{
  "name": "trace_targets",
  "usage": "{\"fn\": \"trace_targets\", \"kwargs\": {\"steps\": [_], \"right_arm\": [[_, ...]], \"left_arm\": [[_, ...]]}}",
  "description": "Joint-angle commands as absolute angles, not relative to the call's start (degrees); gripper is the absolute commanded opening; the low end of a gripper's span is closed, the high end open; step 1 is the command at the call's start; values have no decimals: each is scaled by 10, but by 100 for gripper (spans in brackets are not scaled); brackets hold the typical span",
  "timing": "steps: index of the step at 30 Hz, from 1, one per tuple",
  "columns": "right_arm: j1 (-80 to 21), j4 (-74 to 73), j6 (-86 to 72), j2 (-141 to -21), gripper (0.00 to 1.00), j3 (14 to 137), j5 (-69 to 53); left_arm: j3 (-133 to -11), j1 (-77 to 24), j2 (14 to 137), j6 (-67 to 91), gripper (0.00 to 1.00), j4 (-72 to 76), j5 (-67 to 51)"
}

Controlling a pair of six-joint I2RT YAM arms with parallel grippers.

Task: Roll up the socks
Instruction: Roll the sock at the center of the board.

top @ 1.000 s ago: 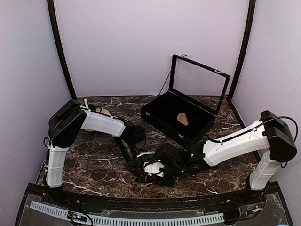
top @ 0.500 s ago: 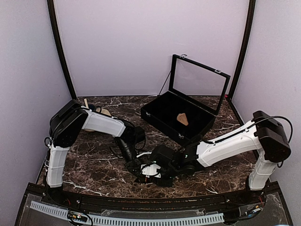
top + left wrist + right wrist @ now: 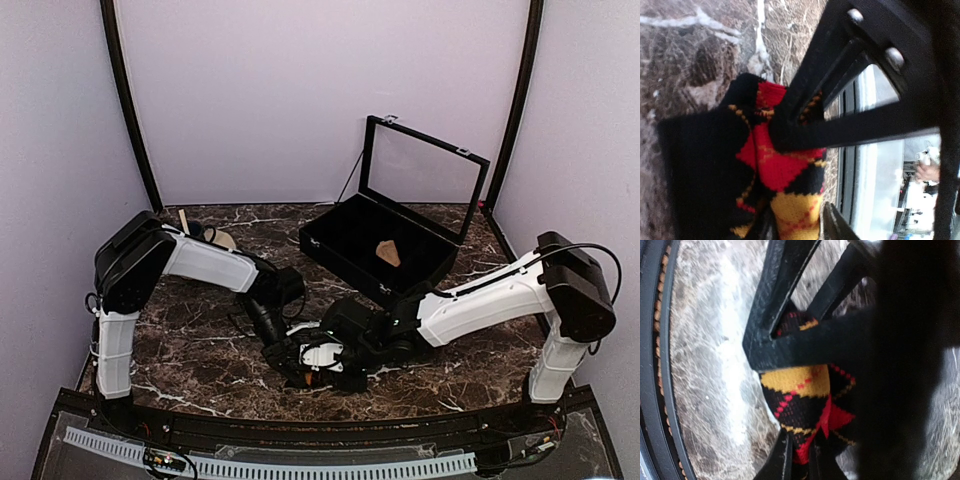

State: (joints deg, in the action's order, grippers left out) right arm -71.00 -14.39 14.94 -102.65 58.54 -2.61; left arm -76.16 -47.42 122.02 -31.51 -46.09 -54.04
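A black sock with red and yellow argyle diamonds (image 3: pixel 775 165) lies bunched on the marble table near its front edge, and in the top view only a small patch of the sock (image 3: pixel 312 376) shows between the two grippers. My left gripper (image 3: pixel 800 227) stands open, its fingers straddling the sock's yellow end. My right gripper (image 3: pixel 800 465) is shut on a red-and-black fold of the sock (image 3: pixel 805 405). Both grippers meet over it: the left gripper (image 3: pixel 292 357) from the left, the right gripper (image 3: pixel 320 360) from the right.
An open black case (image 3: pixel 385 250) with a glass lid stands at the back right, a small tan piece inside it. Tan objects (image 3: pixel 220 238) lie at the back left behind the left arm. The table's front rail (image 3: pixel 655 365) runs close to the sock.
My right gripper has closed onto the sock and shifted slightly left. My left gripper's jaws have widened around the sock's end.
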Motion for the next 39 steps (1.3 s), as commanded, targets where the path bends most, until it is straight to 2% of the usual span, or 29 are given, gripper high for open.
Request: {"fn": "trace_targets", "kwargs": {"steps": [1, 11, 22, 39], "right_arm": [[-699, -180, 135, -1038, 1, 585, -61], [-676, -203, 100, -1050, 0, 596, -109], [-632, -281, 76, -1083, 0, 654, -222], [-562, -404, 74, -1170, 0, 764, -389]], "left_arm": [[-710, -465, 1158, -259, 37, -370, -499], [-601, -454, 1058, -167, 41, -211, -454], [-445, -458, 911, -87, 42, 17, -335], [-330, -612, 801, -169, 45, 129, -93]]}}
